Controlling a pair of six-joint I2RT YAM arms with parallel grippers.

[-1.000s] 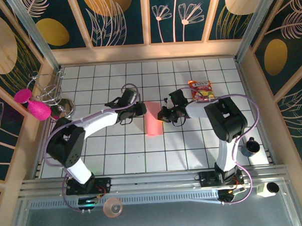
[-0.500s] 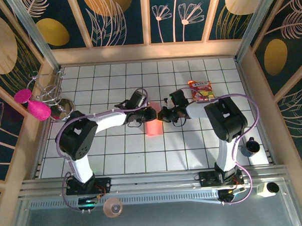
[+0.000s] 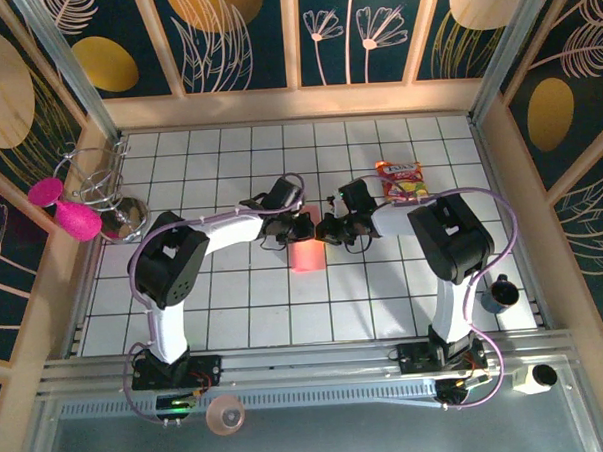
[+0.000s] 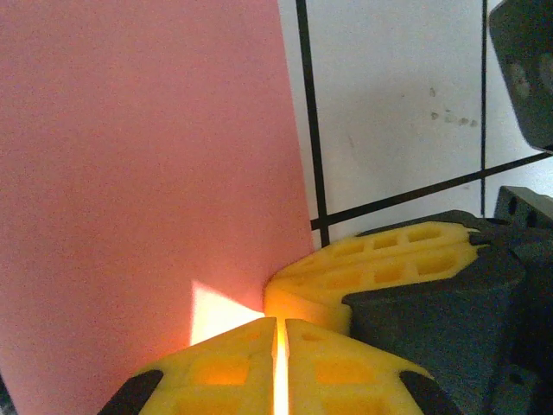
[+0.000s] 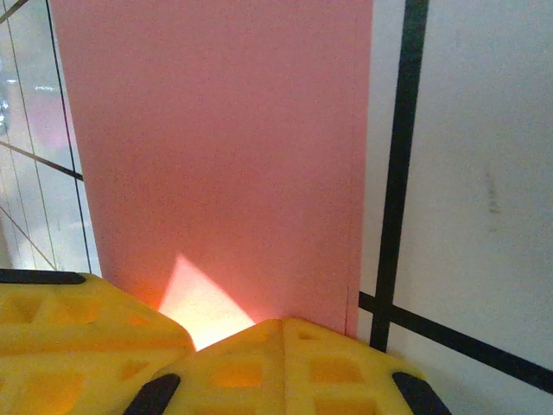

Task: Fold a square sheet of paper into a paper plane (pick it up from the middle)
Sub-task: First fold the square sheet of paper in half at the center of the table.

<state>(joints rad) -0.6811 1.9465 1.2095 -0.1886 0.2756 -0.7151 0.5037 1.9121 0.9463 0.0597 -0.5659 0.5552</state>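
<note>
**Paper could rip or slip**

The pink paper point(image 3: 307, 254) lies folded into a long strip on the worktop point(image 3: 235, 299). The left claw point(image 3: 300, 226) and right claw point(image 3: 325, 229) are both squeezed together near its middle, almost touching. If they pull different ways, it may tear, crumple or slide out.

Top view: high, from near side, looking down. Wrist views: close, downward, sharing pink paper point(image 4: 147, 156).
</note>
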